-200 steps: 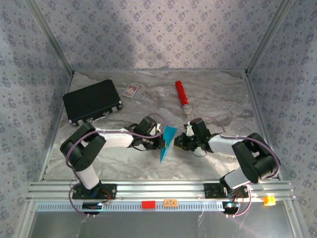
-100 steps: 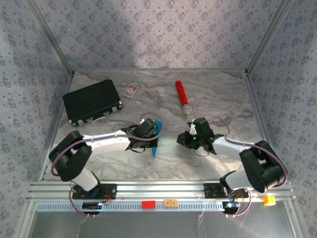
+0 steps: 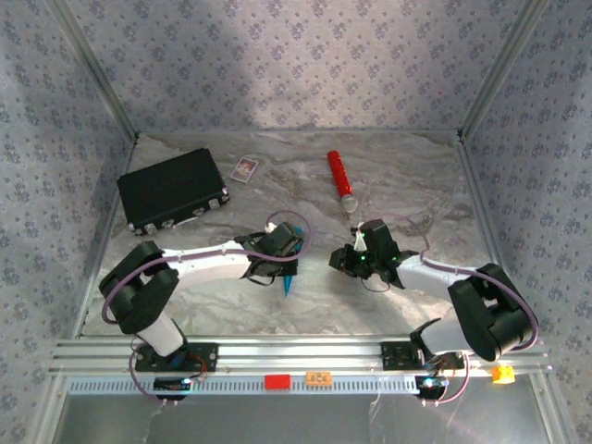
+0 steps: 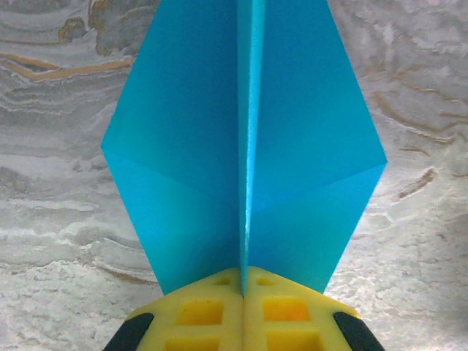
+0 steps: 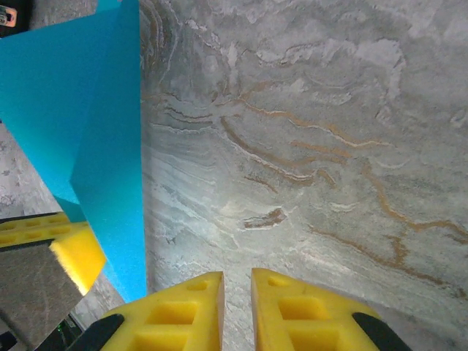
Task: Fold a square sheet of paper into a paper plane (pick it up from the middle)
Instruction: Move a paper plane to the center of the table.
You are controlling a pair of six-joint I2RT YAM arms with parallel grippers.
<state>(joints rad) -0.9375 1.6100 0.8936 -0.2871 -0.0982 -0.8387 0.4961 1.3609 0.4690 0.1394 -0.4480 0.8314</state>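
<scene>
Pinching the paper plane (image 4: 183, 168) in the left gripper (image 4: 243, 284), with the yellow pads (image 4: 197, 311) pressed flat together on the centre crease and no gap left between them. Shows, from the left wrist, two cyan wings spreading to either side of the upright fold and narrowing toward the far tip, over the marbled table (image 4: 58, 241). Places the plane, from above, around the middle of the table and somewhat nearer the near edge than the far one, as a slim cyan sliver poking out under the gripper toward the near edge. Cannot tell whether its tip touches the surface.

Finds the right gripper (image 5: 236, 289) just to the right of the plane and apart from it, with pads parted by a narrow slit, clasping nothing and showing bare marble through the gap. Catches, from the right wrist, one cyan wing standing at the left of that view, with a yellow pad of the other gripper beneath it.

Leaves the rest well apart from the plane: a black case (image 3: 171, 190) toward the far left corner, a small white card (image 3: 244, 168) just right of it, and a red cylinder (image 3: 339, 176) lying near the middle of the far edge with its pale end turned toward the near edge.
</scene>
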